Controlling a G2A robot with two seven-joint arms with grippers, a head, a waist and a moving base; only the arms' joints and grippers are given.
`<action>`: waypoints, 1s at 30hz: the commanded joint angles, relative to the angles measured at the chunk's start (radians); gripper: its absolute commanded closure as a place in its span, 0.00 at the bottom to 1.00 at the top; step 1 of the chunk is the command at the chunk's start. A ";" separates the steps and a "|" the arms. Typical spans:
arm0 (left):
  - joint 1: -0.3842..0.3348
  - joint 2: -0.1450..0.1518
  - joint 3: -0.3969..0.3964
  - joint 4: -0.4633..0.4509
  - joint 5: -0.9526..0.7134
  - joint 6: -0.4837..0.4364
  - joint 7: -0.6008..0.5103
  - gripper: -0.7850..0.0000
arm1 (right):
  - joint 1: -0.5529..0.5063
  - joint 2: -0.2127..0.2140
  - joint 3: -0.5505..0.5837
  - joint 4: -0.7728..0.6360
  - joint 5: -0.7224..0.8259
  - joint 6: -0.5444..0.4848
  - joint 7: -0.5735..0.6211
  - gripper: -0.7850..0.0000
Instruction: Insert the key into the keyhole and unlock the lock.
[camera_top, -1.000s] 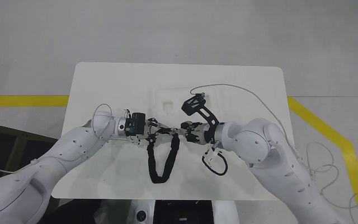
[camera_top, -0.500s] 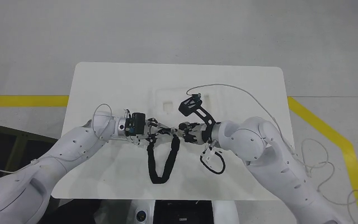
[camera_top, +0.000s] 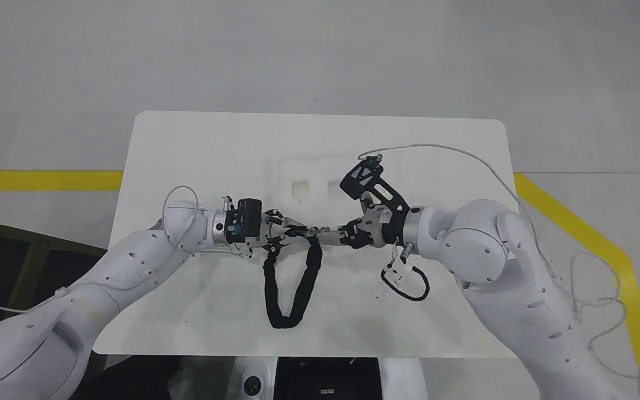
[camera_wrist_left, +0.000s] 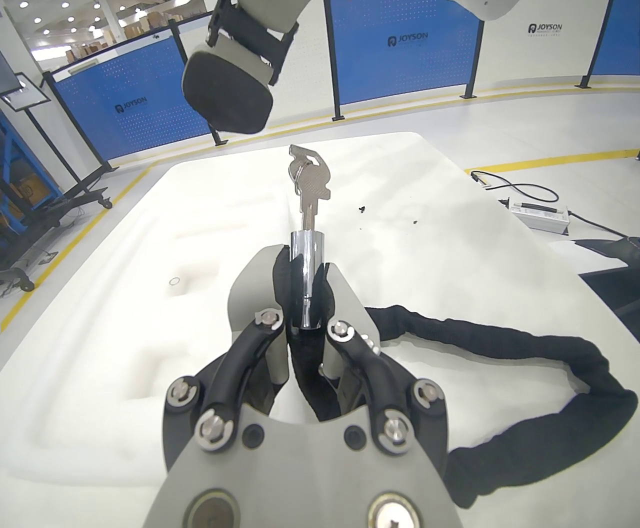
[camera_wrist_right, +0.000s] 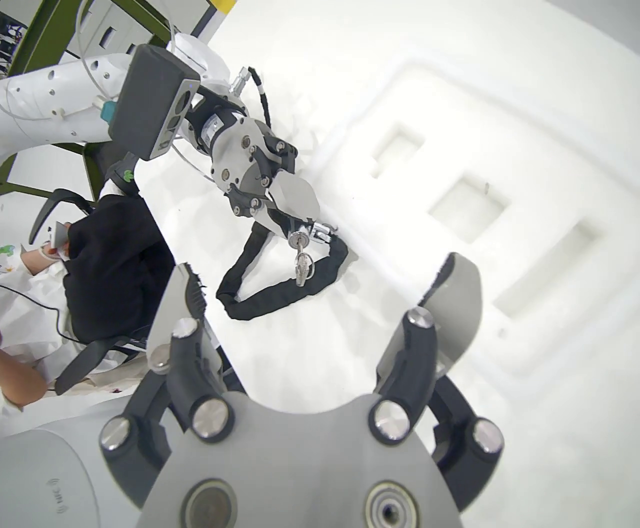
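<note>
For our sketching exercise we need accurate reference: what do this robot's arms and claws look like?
The left arm and right arm have smooth, rounded white shells. The left claw and right claw each carry two pale grey finger plates with black pads, black linkages and silver bolts. A black camera sits at each wrist, and a thin white cable loops from the right one.

The left arm (camera_top: 130, 265) and right arm (camera_top: 490, 245) wear glossy white rounded shells, each trailing a thin pale cable (camera_top: 440, 147). The left gripper (camera_wrist_left: 305, 265) and right gripper (camera_wrist_right: 320, 275) share grey plates, black linkages, silver screws (camera_wrist_right: 390, 415) and grey, black-padded fingers (camera_wrist_right: 460, 300).
</note>
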 joint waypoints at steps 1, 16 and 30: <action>0.006 0.005 -0.014 -0.004 -0.017 -0.029 -0.016 1.00 | -0.010 0.005 0.018 0.005 0.001 -0.085 -0.020 0.00; 0.015 0.040 -0.051 -0.094 -0.310 -0.296 -0.246 1.00 | -0.076 0.038 0.084 0.061 -0.190 -0.587 -0.273 0.00; -0.135 0.072 0.158 -0.119 -0.544 -0.296 -0.340 1.00 | -0.088 0.043 0.107 0.072 -0.243 -0.593 -0.323 0.00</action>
